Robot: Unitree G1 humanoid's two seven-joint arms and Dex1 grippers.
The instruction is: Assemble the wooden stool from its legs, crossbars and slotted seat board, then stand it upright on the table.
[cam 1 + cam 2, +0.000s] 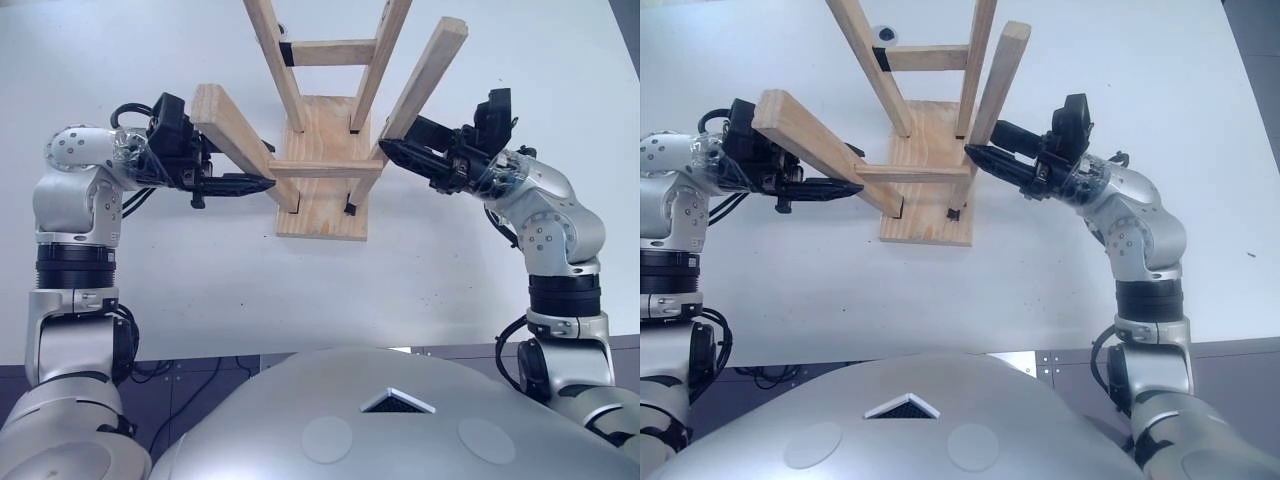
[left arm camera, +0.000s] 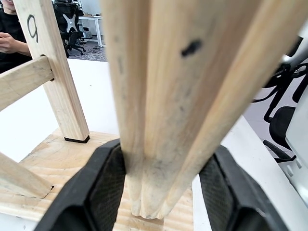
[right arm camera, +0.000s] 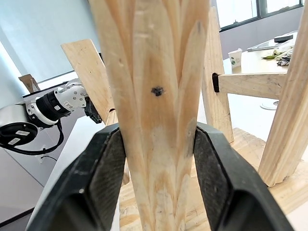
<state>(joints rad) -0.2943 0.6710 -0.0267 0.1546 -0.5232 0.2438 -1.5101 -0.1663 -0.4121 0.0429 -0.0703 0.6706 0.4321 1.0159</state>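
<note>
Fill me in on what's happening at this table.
The robot is handling a pale wooden stool that rests upside down, its flat seat board on the white table and four legs pointing up, the near crossbar's right end not yet fitted. The left hand is clamped on the near left leg, the right hand on the near right leg. It is not yet standing upright.

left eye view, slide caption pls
Left gripper and right gripper each clamp a leg of the upturned stool, seat board on table

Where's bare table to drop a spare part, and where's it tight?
Free: wide bare table between seat board and near edge; also the far-right stretch past the right pincer. Crowded: over the board, where it and the left pincer each clamp a leg, crossbar between.
</note>
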